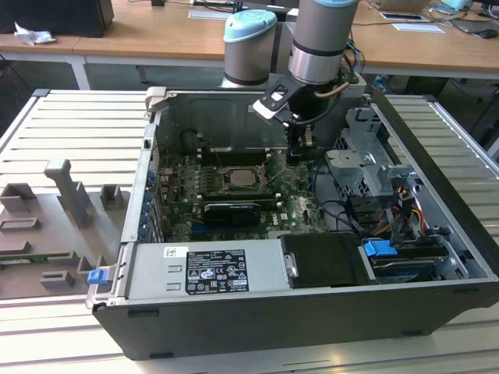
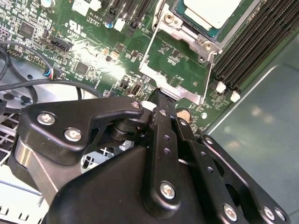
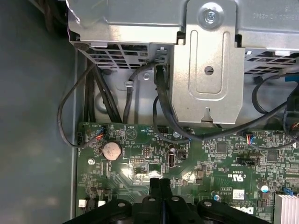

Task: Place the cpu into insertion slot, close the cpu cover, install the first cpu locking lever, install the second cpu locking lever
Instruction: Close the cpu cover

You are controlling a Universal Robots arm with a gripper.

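Silver metal catches the light in the second wrist view: the cpu cover (image 2: 182, 92) stands open and tilted, with green board showing through its window. The gripper's (image 2: 159, 95) black fingers are pressed together with nothing between them, their tips at the cover's free edge. Beyond it the cpu (image 2: 212, 11) sits in the insertion slot (image 2: 170, 21), beside the memory slots (image 2: 252, 42). The first wrist view shows a coin cell (image 3: 111, 150) and a drive cage (image 3: 205, 70). The exterior view shows the arm (image 1: 323, 39) reaching into the computer case (image 1: 234, 312).
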